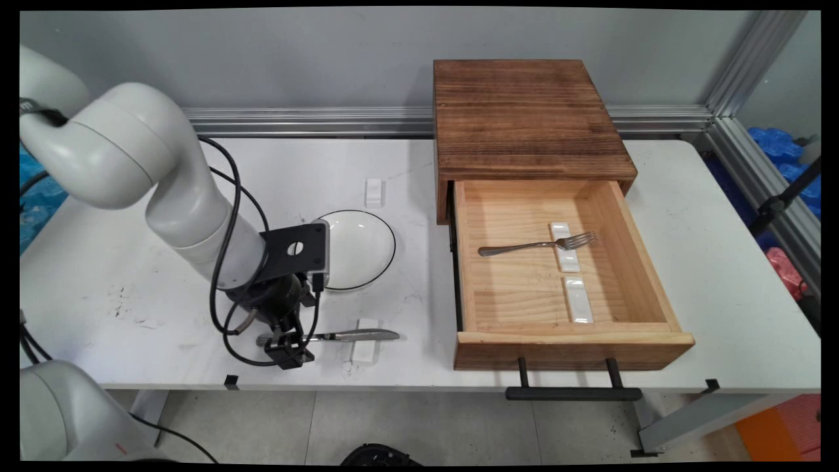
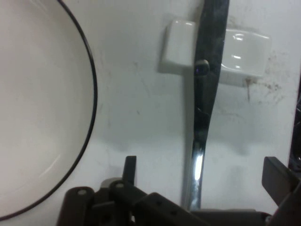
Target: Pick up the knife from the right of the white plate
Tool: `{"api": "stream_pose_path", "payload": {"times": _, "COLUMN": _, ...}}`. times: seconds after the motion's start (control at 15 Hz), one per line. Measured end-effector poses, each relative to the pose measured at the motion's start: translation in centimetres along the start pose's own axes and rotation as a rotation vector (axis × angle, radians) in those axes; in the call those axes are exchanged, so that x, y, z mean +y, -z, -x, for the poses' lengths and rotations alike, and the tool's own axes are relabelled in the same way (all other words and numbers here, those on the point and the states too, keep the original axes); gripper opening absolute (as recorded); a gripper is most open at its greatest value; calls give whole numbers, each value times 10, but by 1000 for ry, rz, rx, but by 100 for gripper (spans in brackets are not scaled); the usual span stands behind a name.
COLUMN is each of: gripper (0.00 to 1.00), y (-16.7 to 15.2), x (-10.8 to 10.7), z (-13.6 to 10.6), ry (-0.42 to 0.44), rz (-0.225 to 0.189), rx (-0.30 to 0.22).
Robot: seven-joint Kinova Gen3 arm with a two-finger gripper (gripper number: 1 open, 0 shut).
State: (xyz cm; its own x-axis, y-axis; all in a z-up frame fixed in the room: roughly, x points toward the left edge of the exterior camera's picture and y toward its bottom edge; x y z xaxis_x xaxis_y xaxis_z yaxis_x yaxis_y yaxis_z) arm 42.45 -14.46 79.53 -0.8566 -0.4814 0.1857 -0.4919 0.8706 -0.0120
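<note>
One knife (image 1: 347, 335) lies flat on the surface (image 1: 131, 288), its blade propped on a white rest (image 1: 364, 342) so the handle stays graspable. Pincer (image 1: 286, 346): spread wide, low at the near edge, straddling the handle's left end. Plate (image 1: 357, 249) just beyond, empty.
</note>
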Motion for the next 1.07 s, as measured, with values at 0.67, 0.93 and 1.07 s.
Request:
{"api": "stream_pose_path", "payload": {"times": 0.67, "gripper": 100, "y": -13, "x": -6, "z": -1, "ry": 4, "rz": 7, "rx": 19}}
{"api": "stream_pose_path", "payload": {"times": 0.93, "gripper": 100, "y": -16, "x": -8, "z": -1, "ry": 4, "rz": 7, "rx": 29}}
{"api": "stream_pose_path", "payload": {"times": 1.07, "gripper": 100, "y": -18, "x": -9, "z": -1, "ry": 1, "rz": 7, "rx": 33}}
